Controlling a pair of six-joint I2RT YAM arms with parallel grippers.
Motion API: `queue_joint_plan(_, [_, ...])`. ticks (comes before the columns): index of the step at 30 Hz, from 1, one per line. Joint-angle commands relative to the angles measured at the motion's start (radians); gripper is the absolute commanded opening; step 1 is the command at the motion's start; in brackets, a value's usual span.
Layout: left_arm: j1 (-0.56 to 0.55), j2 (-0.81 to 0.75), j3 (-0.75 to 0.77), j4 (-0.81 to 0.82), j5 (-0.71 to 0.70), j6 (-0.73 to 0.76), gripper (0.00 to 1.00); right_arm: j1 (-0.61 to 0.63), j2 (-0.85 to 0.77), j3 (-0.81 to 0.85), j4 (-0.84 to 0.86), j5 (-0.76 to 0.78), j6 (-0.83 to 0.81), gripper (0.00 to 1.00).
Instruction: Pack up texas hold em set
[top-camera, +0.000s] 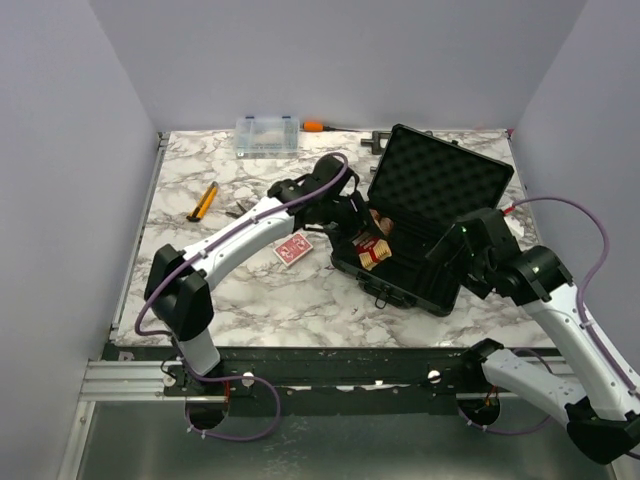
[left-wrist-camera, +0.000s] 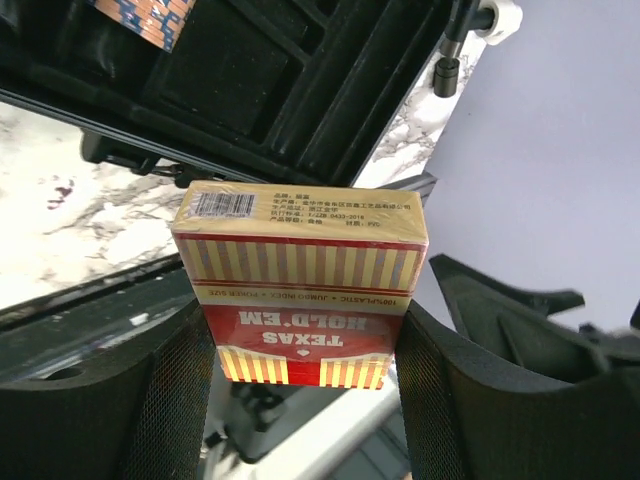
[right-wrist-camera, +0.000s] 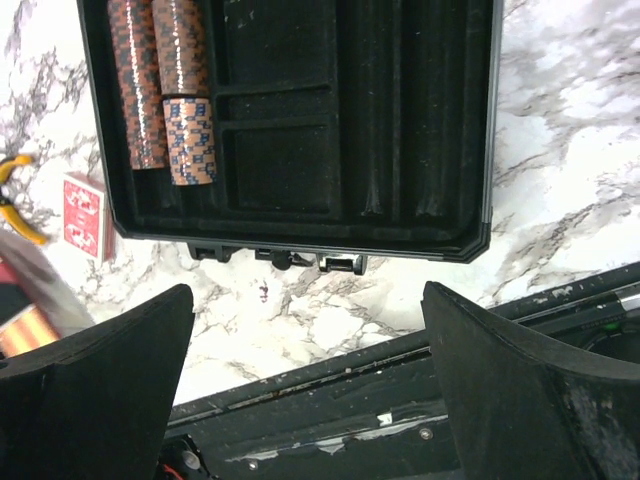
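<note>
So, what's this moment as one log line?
left jaws: shut on card deck | right jaws: open, near case | chip rolls: in case | second deck: on table

Plain lavender-grey walls (top-camera: 330, 60) enclose a white marble-patterned table (top-camera: 270, 300) on three sides.

Marble table (top-camera: 300, 300), grey walls (top-camera: 60, 150) on three sides. Clear box (top-camera: 267, 135) at the far edge, left of centre. Just right of it, an orange-handled tool (top-camera: 314, 126) lies along the back wall; can't tell the type. Small black part (top-camera: 375, 140) further right. Yellow utility knife on the left side, well apart from the box, with small dark bits (top-camera: 237, 209) just beside it.
</note>
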Motion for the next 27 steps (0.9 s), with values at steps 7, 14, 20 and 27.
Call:
queue_joint_plan(7, [-0.084, 0.166, 0.075, 0.074, 0.049, -0.419, 0.00, -0.005, -0.005, 0.085, -0.178, 0.168, 0.135, 0.99])
queue_joint_plan(14, [-0.119, 0.251, 0.127, 0.073, 0.009, -0.501, 0.00, -0.005, -0.017, 0.080, -0.213, 0.161, 0.157, 0.98])
queue_joint_plan(20, [-0.123, 0.326, 0.168, 0.063, -0.008, -0.534, 0.00, -0.005, -0.048, 0.077, -0.217, 0.144, 0.151, 0.98])
queue_joint_plan(27, [-0.130, 0.358, 0.174, 0.058, -0.043, -0.568, 0.10, -0.006, -0.070, 0.067, -0.221, 0.123, 0.139, 0.98])
